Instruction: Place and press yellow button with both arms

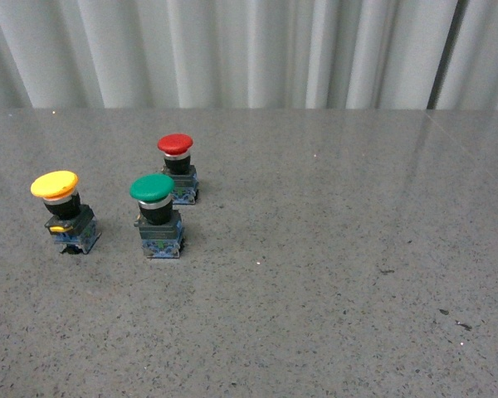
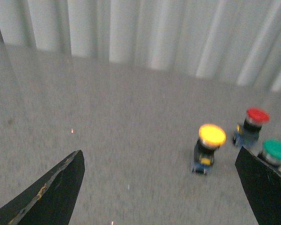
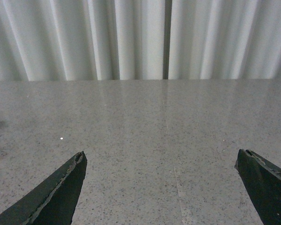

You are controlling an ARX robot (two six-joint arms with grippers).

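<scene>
The yellow button (image 1: 64,211) stands upright at the left of the grey table, with a yellow cap, black body and blue-grey base. It also shows in the left wrist view (image 2: 207,147), ahead of my left gripper (image 2: 161,161) and towards one finger. The left gripper is open and empty. My right gripper (image 3: 161,159) is open and empty over bare table; no button shows in its view. Neither arm shows in the front view.
A green-capped button (image 1: 157,215) stands just right of the yellow one, and a red-capped button (image 1: 178,167) behind it. Both show in the left wrist view, green (image 2: 275,153) and red (image 2: 252,125). A pleated white curtain (image 1: 249,50) backs the table.
</scene>
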